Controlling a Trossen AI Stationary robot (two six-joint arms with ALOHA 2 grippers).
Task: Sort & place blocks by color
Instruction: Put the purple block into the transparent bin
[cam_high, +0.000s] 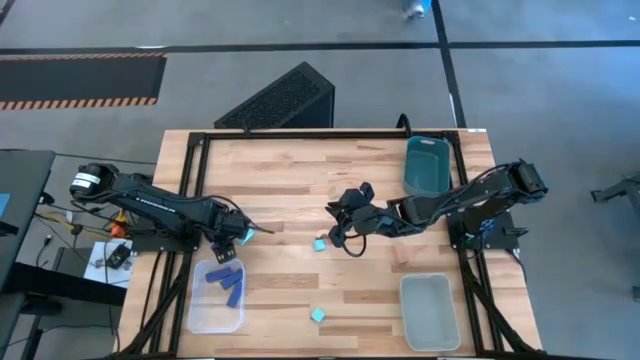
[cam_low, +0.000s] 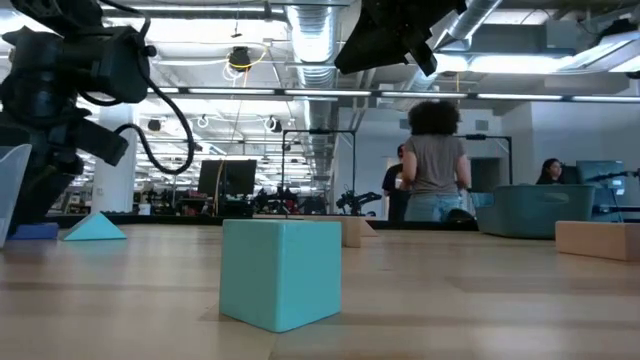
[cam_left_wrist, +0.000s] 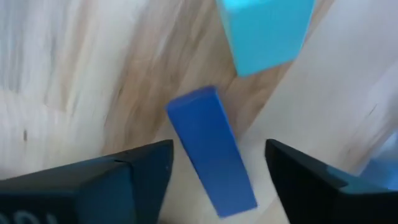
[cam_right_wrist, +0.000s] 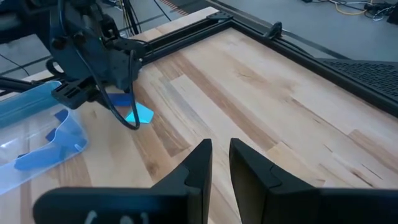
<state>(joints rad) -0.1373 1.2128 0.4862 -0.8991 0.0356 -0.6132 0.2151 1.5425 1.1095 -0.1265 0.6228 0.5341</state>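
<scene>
While several blue blocks (cam_high: 228, 284) already sit in my clear bin (cam_high: 200, 318), left gripper (cam_high: 230, 240) hangs open over another blue bar (cam_left_wrist: 211, 152) — teal cubes (cam_high: 318, 315) still loose, right gripper (cam_high: 345, 208) nearly closed, empty.

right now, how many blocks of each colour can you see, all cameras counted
teal blocks: 3
blue blocks: 4, three in the clear bin at and, one between the open left claw's fingers
tan blocks: 2, low view only
total: 9
</scene>
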